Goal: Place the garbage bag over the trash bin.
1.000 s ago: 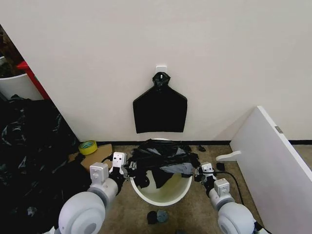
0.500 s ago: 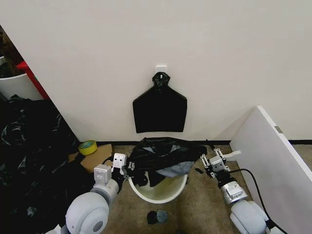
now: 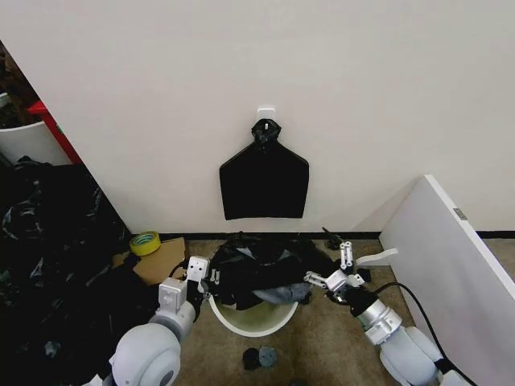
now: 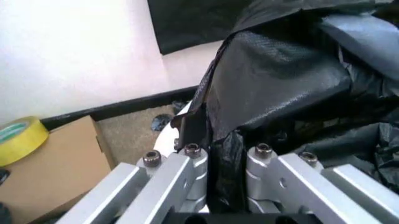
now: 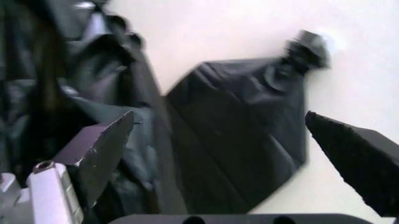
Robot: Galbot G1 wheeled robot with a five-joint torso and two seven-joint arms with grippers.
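Now my left pincer (image 4: 224,161) clamps a fold of the bag (image 3: 261,265), which lies bunched across the bin (image 3: 256,320) on the floor. Beside the bag's far edge, my right pincer (image 3: 338,261) gapes wide, gripping nothing.

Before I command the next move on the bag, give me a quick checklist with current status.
1. Left tool clamped on the garbage bag: ok.
2. Right tool holding the bag: not ok, fingers spread, nothing between them.
3. Bag over the trash bin mouth: partly; near rim uncovered, not ok.
4. Far rim covered: cannot tell, hidden by bag.
5. Bin upright: ok.
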